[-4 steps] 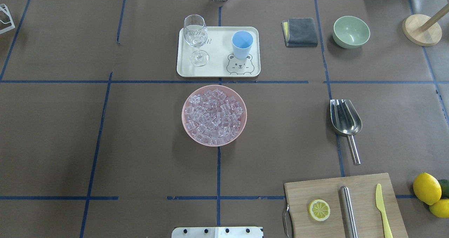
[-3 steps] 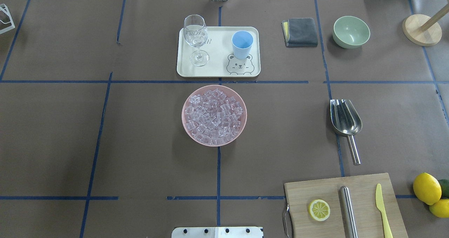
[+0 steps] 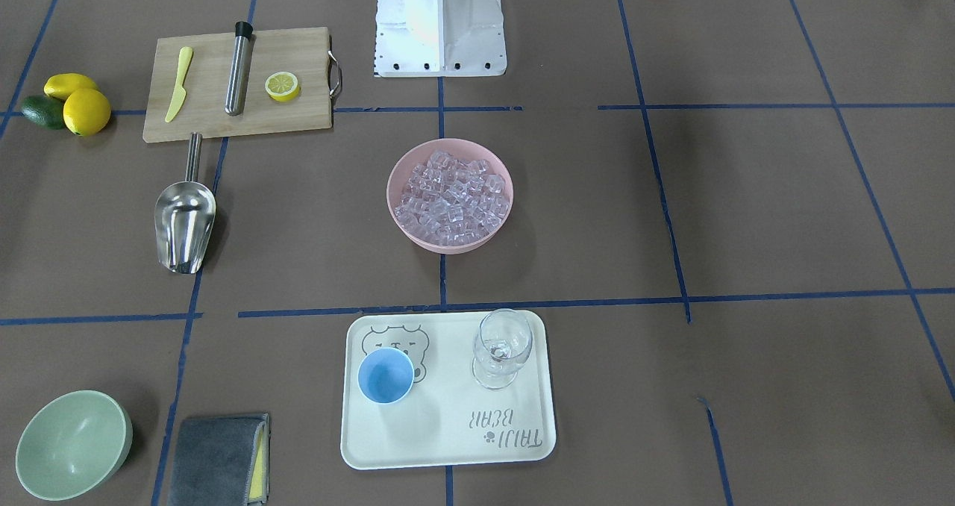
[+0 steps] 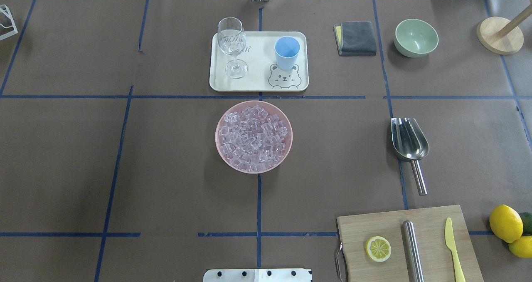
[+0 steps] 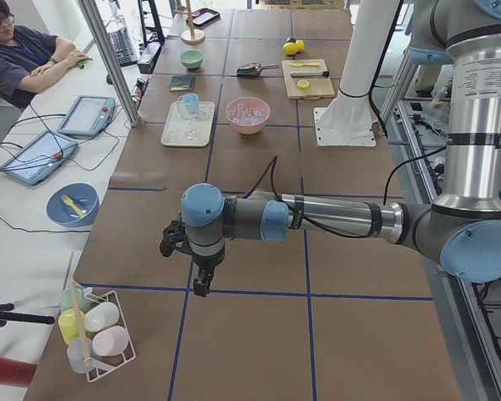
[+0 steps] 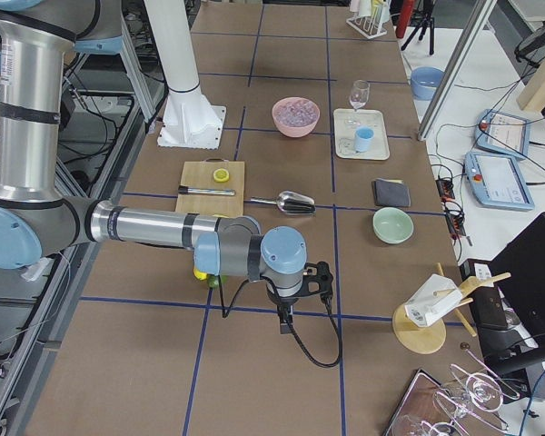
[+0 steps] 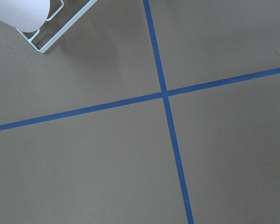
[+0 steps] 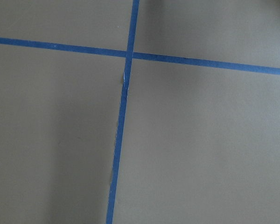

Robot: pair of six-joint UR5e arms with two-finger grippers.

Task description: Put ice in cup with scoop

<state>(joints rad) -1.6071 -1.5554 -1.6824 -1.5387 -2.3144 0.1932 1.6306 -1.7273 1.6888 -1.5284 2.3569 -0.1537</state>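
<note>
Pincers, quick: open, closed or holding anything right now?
Left pincer: cannot be told from this side view.
Right pincer: cannot be told either.

Clearance: open lanes mid-desk, clutter at the right-end corners.
Scoop (image 4: 409,138) lies flat toward the right end with bare paper along both long sides. Its handle tip stops near the cutting board (image 4: 432,232) in the robot-side right corner, so the gap there is narrow. The lane from the scoop across to the pink bowl (image 4: 217,142) at desk centre is open. Tray (image 4: 259,72) sits just past the bowl toward the far edge. On it the wine glass (image 4: 232,45) stands tall, left of the cup (image 4: 286,52) and apart from it. Cloth (image 4: 356,37) and green bowl (image 4: 415,37) line the far edge right of the tray. Wooden stand (image 4: 498,34) fills the far right corner. The left half is bare paper.
</note>
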